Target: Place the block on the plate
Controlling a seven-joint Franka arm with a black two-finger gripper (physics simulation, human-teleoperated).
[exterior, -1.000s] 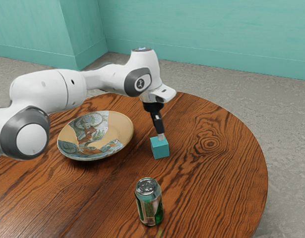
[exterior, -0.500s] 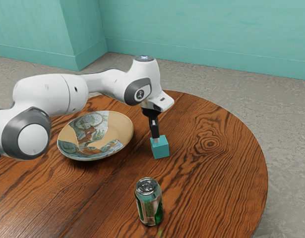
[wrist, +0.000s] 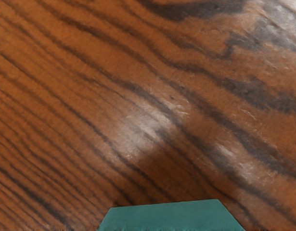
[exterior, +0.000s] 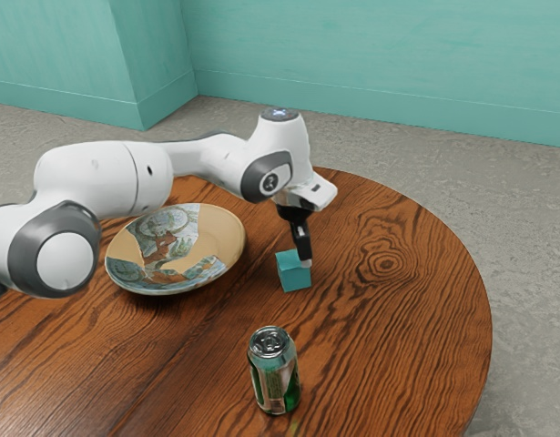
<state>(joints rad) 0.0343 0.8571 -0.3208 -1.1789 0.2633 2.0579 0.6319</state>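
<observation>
Your gripper [exterior: 305, 262] now sits farther toward the exterior view's three o'clock, by the edge of the block [exterior: 292, 275] on the worktop [exterior: 380, 355]. You can't tell its opening or grip; centre it squarely before closing, then lift toward the plate [exterior: 220, 238] at nine o'clock.

Exterior view: soft, fairly even light is falling around the block [exterior: 292, 279]; plate [exterior: 223, 235] near it is casting a soft shadow. Wrist view: pale glare is streaking the table [wrist: 56, 82] away from the block, dim shadow is lying right beside it.
</observation>
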